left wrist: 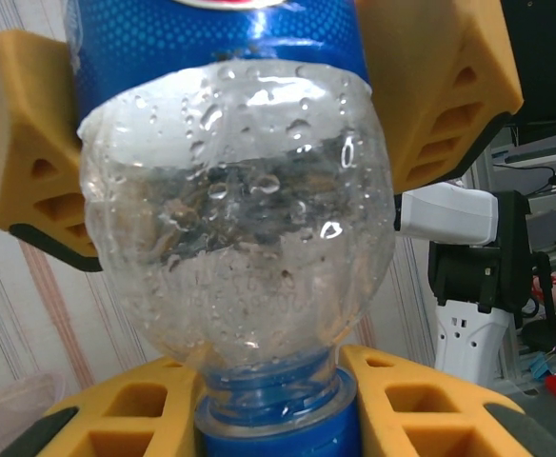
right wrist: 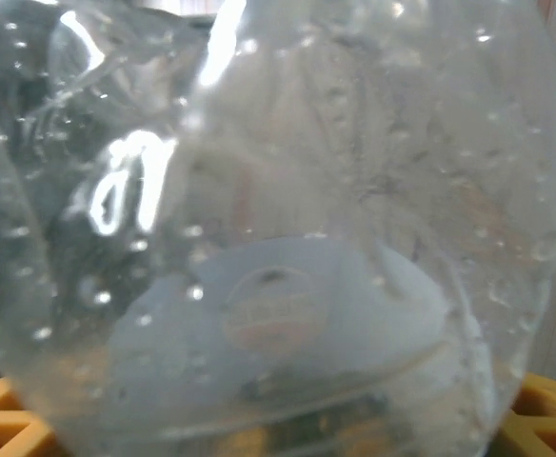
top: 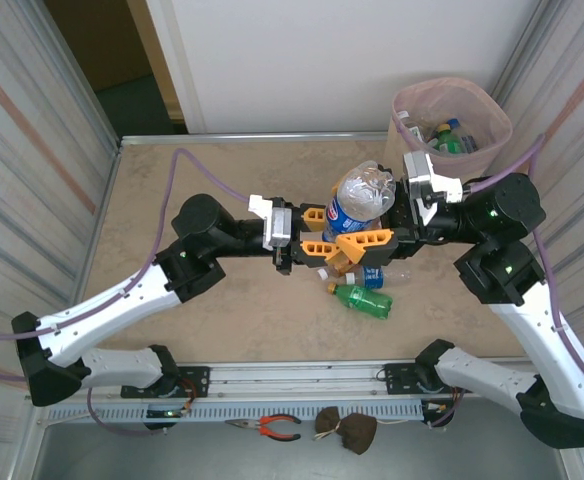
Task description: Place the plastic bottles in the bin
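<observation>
While the bottle (top: 357,200) hangs above the middle of the worktop (top: 172,190), it sits between both hands, so the step in hand looks like a pass from one to the other on the way to the bin (top: 499,125). The left hand (left wrist: 278,419) is clenched on the neck just above the blue cap, its orange fingers (left wrist: 135,409) pressed to either side. The right hand (left wrist: 245,143) brackets the blue-labelled body from the opposite end. Its fingers lie against or just beside the label, and I cannot tell whether they grip. From overhead the bin stands at about 2 o'clock from the bottle, by the worktop's far right corner, with several bottles (top: 450,138) inside. A green bottle (top: 364,300) lies on the worktop at 6 o'clock from the held one, with a clear bottle (top: 392,272) just beside it at about 1 o'clock. By my reading, the next move calls for the right hand to clamp firmly before the left lets go, then a swing toward 2 o'clock and a drop over the rim. The rounded, droplet-beaded plastic may slip if the release comes too early.
</observation>
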You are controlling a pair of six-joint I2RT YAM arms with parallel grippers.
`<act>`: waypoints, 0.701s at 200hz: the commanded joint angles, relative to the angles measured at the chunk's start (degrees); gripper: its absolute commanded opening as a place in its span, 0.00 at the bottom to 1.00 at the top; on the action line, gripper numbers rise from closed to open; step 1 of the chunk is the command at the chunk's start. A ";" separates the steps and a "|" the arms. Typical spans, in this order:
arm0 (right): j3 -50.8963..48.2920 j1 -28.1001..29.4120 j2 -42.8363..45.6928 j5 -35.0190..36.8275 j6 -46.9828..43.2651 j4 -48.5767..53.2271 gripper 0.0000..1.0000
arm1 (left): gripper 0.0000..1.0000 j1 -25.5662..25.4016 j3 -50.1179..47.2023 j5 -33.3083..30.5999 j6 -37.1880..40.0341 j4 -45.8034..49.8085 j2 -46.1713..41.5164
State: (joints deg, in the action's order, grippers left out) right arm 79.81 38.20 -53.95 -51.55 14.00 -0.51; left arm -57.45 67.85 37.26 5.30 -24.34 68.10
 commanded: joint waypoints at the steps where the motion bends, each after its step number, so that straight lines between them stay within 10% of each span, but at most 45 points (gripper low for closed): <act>1: 1.31 0.65 0.70 1.10 -2.28 0.51 0.67 | 0.19 0.06 1.84 -1.31 1.18 -2.64 -0.29; 85: 1.25 1.17 0.27 0.98 -3.00 0.51 0.55 | 0.30 0.04 2.04 -1.31 1.96 -2.07 0.00; 140: 1.33 1.16 0.38 4.71 -4.37 1.90 0.50 | 0.71 0.01 -0.31 -5.48 4.38 2.07 -2.73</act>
State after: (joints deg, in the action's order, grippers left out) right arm 79.81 38.76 -53.98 -49.63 11.16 0.67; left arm -57.47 67.92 34.81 7.53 -23.83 67.96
